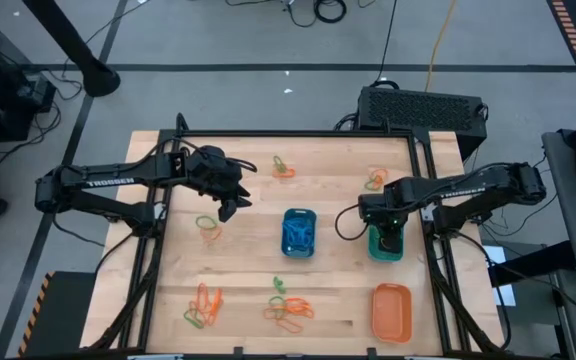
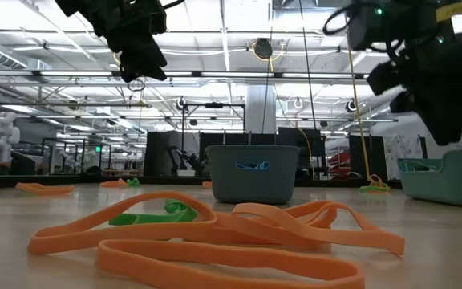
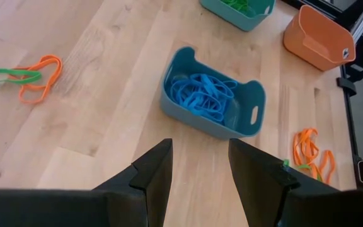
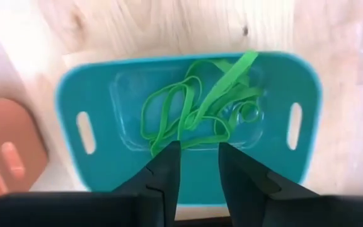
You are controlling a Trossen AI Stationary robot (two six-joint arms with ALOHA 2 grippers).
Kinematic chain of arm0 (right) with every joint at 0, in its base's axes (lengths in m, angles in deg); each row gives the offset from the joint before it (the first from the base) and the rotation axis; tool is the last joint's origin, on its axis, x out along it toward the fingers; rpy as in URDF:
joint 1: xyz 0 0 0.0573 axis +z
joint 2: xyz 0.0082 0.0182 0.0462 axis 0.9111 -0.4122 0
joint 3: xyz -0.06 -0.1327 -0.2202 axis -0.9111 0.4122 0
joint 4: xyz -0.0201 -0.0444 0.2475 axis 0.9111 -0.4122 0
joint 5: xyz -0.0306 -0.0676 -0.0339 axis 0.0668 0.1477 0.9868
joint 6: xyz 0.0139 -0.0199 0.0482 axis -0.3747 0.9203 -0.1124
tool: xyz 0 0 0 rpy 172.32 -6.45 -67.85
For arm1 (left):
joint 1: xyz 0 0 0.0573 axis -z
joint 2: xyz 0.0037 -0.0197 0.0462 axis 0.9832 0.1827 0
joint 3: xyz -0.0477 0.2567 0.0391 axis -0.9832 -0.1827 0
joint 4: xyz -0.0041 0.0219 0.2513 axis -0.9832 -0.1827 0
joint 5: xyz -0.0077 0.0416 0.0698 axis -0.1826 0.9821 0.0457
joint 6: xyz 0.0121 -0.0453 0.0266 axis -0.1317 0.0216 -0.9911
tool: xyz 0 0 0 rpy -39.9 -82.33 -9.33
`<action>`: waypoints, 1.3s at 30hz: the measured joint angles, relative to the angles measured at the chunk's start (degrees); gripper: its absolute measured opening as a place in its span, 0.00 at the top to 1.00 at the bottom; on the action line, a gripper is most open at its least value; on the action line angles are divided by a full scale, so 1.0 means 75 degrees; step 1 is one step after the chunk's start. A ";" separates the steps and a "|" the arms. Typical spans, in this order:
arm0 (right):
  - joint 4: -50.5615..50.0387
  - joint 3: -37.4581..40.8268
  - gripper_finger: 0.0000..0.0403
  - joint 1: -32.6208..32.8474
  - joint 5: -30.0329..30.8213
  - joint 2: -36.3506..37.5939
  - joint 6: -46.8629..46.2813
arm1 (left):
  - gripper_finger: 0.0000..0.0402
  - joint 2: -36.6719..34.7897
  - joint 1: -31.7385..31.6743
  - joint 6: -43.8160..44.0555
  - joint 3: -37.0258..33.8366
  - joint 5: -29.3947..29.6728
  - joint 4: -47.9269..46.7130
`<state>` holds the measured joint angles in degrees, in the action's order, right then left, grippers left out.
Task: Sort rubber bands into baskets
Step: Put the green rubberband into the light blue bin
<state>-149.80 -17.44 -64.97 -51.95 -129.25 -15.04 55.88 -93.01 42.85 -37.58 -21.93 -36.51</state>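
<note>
Because the right gripper [image 4: 199,165] hangs straight over the teal-green basket [image 4: 90,82] with its fingers parted and nothing between them, its green band looks delivered; green rubber bands [image 4: 197,107] lie tangled directly beneath, inside the tub. In the high view that tub sits at centre right, the orange basket [image 1: 391,311] just below it at lower right, the blue basket [image 1: 299,232] mid-frame holding blue loops. The left gripper [image 3: 199,169] hovers left of centre, jaws apart and empty, nearer the loose bands [image 1: 208,224] just below it; its long axis points toward the blue basket. More orange and green bands [image 1: 288,306] lie along the lower edge of the pale wooden table [image 1: 248,265]. Beyond is an open workshop floor.
</note>
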 joint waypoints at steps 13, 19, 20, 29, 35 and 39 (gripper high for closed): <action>0.0163 -0.2194 0.75 0.0000 0.0412 0.0000 -0.0030 | 0.60 0.0139 -0.0921 0.0044 0.0010 0.0395 -0.0891; 0.2853 -0.2582 0.75 0.0028 0.0568 0.0000 -0.0032 | 0.60 0.0586 -0.0641 -0.0381 -0.0191 -0.0721 -0.1089; 0.3358 -0.2583 0.75 0.0058 0.0549 -0.0001 -0.0032 | 0.60 0.0674 -0.0478 -0.0413 -0.0236 -0.0898 -0.0948; 0.5130 -0.2583 0.75 0.0297 0.0539 -0.0443 0.0219 | 0.60 0.1409 0.1266 -0.2117 -0.0282 -0.1002 -0.0512; 0.5135 -0.2577 0.75 0.0396 0.0533 -0.0961 -0.0161 | 0.60 0.2179 0.2010 -0.2837 -0.0282 -0.0534 0.0445; 0.5508 -0.2577 0.75 0.0661 0.0026 -0.1348 -0.0589 | 0.60 0.2717 0.2283 -0.2987 -0.0285 -0.1008 0.0876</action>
<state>-108.49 -36.76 -60.01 -51.75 -139.35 -19.46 76.26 -75.89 20.45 -39.71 -29.49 -29.95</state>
